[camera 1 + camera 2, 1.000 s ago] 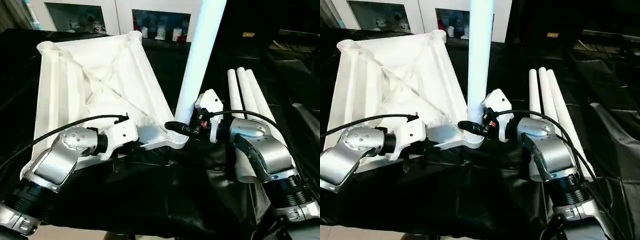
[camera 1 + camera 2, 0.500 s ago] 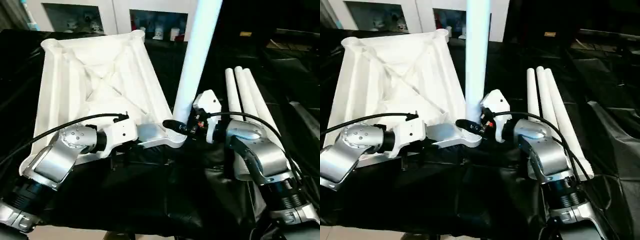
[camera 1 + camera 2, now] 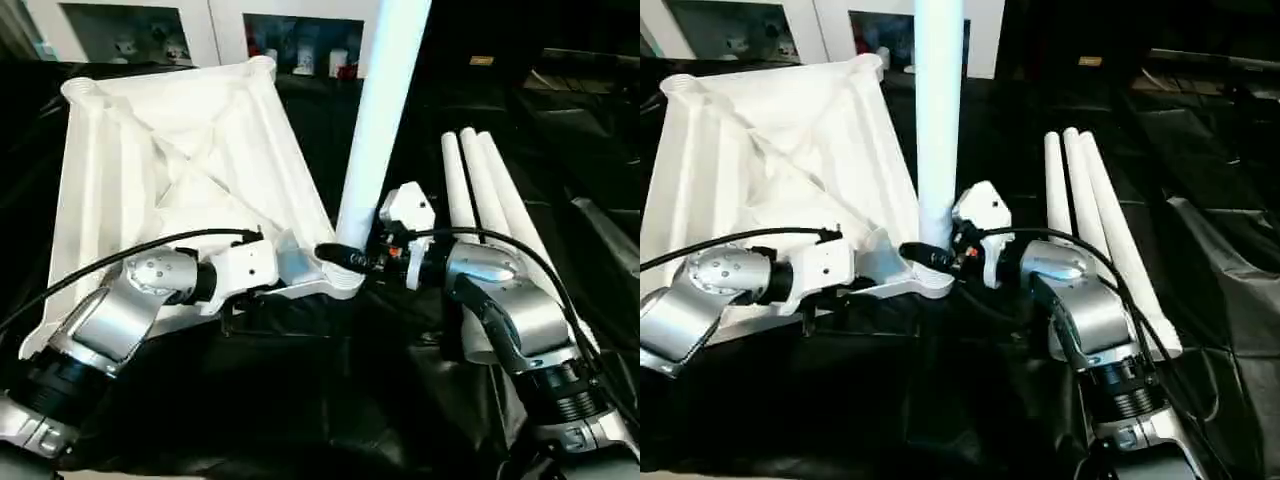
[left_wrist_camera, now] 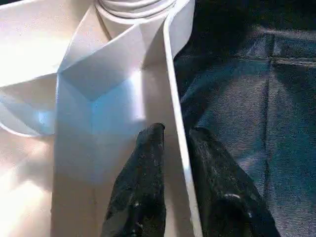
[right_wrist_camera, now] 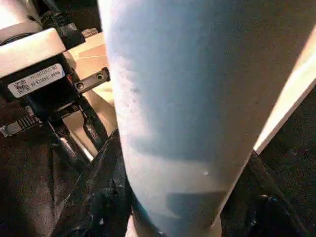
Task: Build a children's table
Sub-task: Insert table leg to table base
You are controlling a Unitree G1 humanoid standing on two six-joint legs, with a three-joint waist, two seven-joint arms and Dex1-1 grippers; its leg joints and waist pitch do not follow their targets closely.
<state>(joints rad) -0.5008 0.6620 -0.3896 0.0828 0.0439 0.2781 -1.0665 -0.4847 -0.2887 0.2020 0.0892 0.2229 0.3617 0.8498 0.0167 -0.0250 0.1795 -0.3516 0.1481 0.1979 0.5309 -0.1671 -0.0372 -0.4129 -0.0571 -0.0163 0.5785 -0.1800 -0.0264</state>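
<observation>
Left end effector (image 4: 173, 143): black fingers slightly apart, straddling the thin near rim of the inverted white plastic table (image 3: 170, 150), ribbed and X-braced. At its near-right corner socket (image 3: 340, 283) stands a smooth tubular leg (image 3: 385, 100), axis vertical, clamped by the right end effector (image 3: 345, 258). Far right: three spare legs (image 3: 480, 185) on black cloth (image 3: 300, 400).

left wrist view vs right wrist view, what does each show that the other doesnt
Left wrist view alone: the left gripper with its jaws astride the thin rim of the tabletop, one finger inside the rim, one outside over the black cloth, a narrow gap either side.

Right wrist view alone: the upright leg up close, the right gripper closed around it, and the left gripper's body beyond.

Both share: the corner socket the leg stands in, and the white tabletop.
</observation>
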